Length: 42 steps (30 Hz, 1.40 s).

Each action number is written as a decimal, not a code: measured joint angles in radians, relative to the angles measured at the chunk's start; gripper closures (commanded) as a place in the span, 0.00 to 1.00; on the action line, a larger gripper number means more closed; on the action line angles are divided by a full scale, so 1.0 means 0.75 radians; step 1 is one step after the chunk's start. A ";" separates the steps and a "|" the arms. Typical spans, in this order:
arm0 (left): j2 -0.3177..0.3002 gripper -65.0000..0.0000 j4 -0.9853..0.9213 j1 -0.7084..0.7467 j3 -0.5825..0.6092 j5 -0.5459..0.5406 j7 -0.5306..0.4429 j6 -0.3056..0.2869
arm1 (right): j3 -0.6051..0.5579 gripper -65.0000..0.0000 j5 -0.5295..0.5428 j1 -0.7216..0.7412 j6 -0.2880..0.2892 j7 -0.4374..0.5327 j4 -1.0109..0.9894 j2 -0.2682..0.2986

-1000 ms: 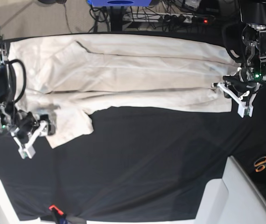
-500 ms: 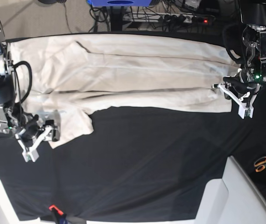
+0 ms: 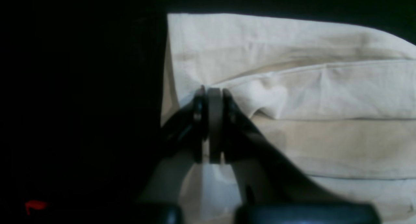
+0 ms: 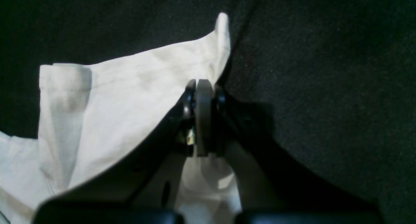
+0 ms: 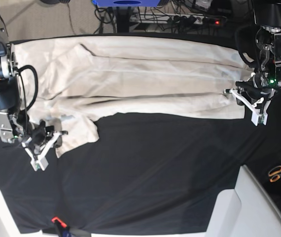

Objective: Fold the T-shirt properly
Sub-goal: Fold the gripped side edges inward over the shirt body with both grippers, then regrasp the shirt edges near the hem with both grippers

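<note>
The black bench (image 5: pixel 155 177) carries the cream T-shirt (image 5: pixel 145 74), spread across its far half with open dark cloth in front. The wrist views show the grips: the left tool (image 3: pixel 213 94) is clamped on the shirt's folded end, the right tool (image 4: pixel 201 87) is clamped on the sleeve's edge.

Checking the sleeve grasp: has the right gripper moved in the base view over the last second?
Yes. The right gripper has shifted down and toward the T-shirt sleeve edge and closed on it.
</note>
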 measured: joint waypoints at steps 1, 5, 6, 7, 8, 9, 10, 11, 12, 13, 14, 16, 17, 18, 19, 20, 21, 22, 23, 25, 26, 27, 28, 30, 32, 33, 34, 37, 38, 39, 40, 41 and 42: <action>0.000 1.00 0.000 0.000 0.000 0.000 0.000 0.000 | 0.001 1.00 -0.001 0.000 0.000 -0.001 0.001 0.001; 0.001 1.00 0.001 -0.006 -0.001 -0.001 0.001 0.000 | 0.000 1.00 -0.022 -0.020 0.000 -0.106 0.097 0.014; 0.002 1.00 0.006 -0.015 -0.001 0.000 0.014 0.000 | 0.000 1.00 -0.028 -0.027 0.001 -0.184 0.145 0.025; -0.001 1.00 0.016 -0.027 -0.002 0.003 0.019 0.000 | 0.000 1.00 -0.030 -0.039 -0.001 -0.244 0.200 0.038; -0.005 1.00 0.031 -0.040 -0.003 0.004 0.017 0.000 | 0.001 1.00 -0.031 -0.056 -0.006 -0.280 0.270 0.051; -0.008 1.00 0.049 -0.052 -0.004 0.004 0.013 0.000 | 0.009 1.00 -0.029 -0.080 -0.003 -0.326 0.351 0.066; -0.010 1.00 0.067 -0.062 -0.004 0.003 0.008 0.000 | 0.032 1.00 -0.026 -0.107 0.002 -0.374 0.438 0.079; -0.018 1.00 0.086 -0.067 -0.003 -0.001 0.004 -0.001 | 0.068 1.00 -0.022 -0.132 -0.014 -0.410 0.521 0.089; -0.024 1.00 0.097 -0.074 -0.003 -0.003 0.007 -0.009 | 0.112 1.00 -0.026 -0.158 -0.050 -0.470 0.606 0.093; -0.028 1.00 0.098 -0.086 -0.003 0.000 0.015 -0.008 | 0.152 1.00 -0.036 -0.179 -0.061 -0.527 0.681 0.098; -0.031 1.00 0.097 -0.099 -0.004 0.000 0.018 -0.002 | 0.183 1.00 -0.027 -0.205 -0.059 -0.574 0.760 0.110; -0.033 1.00 0.094 -0.128 -0.003 0.003 0.019 0.000 | 0.222 1.00 -0.026 -0.245 -0.061 -0.653 0.887 0.126; -0.033 1.00 0.094 -0.142 -0.003 -0.002 0.018 -0.002 | 0.227 1.00 -0.026 -0.261 -0.061 -0.684 0.934 0.131; -0.033 1.00 0.094 -0.154 -0.003 -0.001 0.018 -0.004 | 0.228 1.00 -0.032 -0.279 -0.061 -0.715 0.985 0.134; -0.032 1.00 0.094 -0.164 -0.003 -0.001 0.018 -0.005 | 0.230 1.00 -0.033 -0.297 -0.068 -0.742 1.036 0.132; -0.032 1.00 0.094 -0.172 -0.003 -0.002 0.018 -0.005 | 0.234 1.00 -0.030 -0.316 -0.061 -0.760 1.092 0.129; -0.032 1.00 0.094 -0.181 -0.003 -0.002 0.020 -0.005 | 0.244 1.00 -0.020 -0.330 -0.053 -0.777 1.137 0.128; -0.033 1.00 0.093 -0.188 -0.003 0.000 0.023 -0.005 | 0.253 1.00 -0.018 -0.336 -0.056 -0.795 1.172 0.122; -0.034 1.00 0.093 -0.196 -0.003 -0.001 0.022 -0.005 | 0.254 1.00 -0.022 -0.336 -0.057 -0.811 1.197 0.119; -0.033 1.00 0.094 -0.212 -0.003 -0.001 0.019 -0.005 | 0.253 1.00 -0.022 -0.333 -0.058 -0.829 1.244 0.119; -0.033 1.00 0.094 -0.216 -0.003 -0.002 0.020 -0.005 | 0.253 1.00 -0.023 -0.333 -0.058 -0.833 1.268 0.120; -0.033 1.00 0.094 -0.219 -0.003 -0.002 0.035 -0.005 | 0.252 1.00 -0.025 -0.336 -0.057 -0.833 1.291 0.122; -0.034 1.00 0.094 -0.222 -0.003 -0.001 0.071 -0.005 | 0.252 1.00 -0.024 -0.341 -0.057 -0.832 1.318 0.123; -0.034 1.00 0.096 -0.218 -0.003 0.001 0.095 -0.005 | 0.249 1.00 -0.023 -0.348 -0.057 -0.834 1.358 0.122; -0.035 1.00 0.096 -0.216 -0.003 0.000 0.095 -0.005 | 0.248 1.00 -0.021 -0.350 -0.056 -0.834 1.386 0.119; -0.039 1.00 0.096 -0.216 -0.002 -0.001 0.095 -0.005 | 0.248 1.00 -0.020 -0.350 -0.056 -0.833 1.392 0.119; -0.046 1.00 0.098 -0.216 -0.002 -0.001 0.092 -0.005 | 0.248 1.00 -0.021 -0.349 -0.056 -0.833 1.398 0.119; -0.060 1.00 0.098 -0.219 -0.003 0.001 0.091 -0.005 | 0.248 1.00 -0.021 -0.350 -0.056 -0.834 1.400 0.119; -0.064 1.00 0.098 -0.219 -0.003 -0.001 0.091 -0.005 | 0.248 1.00 -0.021 -0.350 -0.056 -0.834 1.400 0.119; -0.066 1.00 0.098 -0.225 -0.003 0.000 0.092 -0.004 | 0.247 1.00 -0.021 -0.350 -0.056 -0.833 1.400 0.119; -0.067 1.00 0.097 -0.235 -0.003 -0.001 0.098 -0.005 | 0.248 1.00 -0.021 -0.350 -0.056 -0.831 1.400 0.119; -0.067 1.00 0.097 -0.248 -0.003 -0.002 0.098 -0.005 | 0.248 1.00 -0.021 -0.349 -0.056 -0.831 1.401 0.119; -0.067 1.00 0.097 -0.257 -0.003 -0.001 0.095 -0.005 | 0.248 1.00 -0.021 -0.349 -0.056 -0.832 1.400 0.119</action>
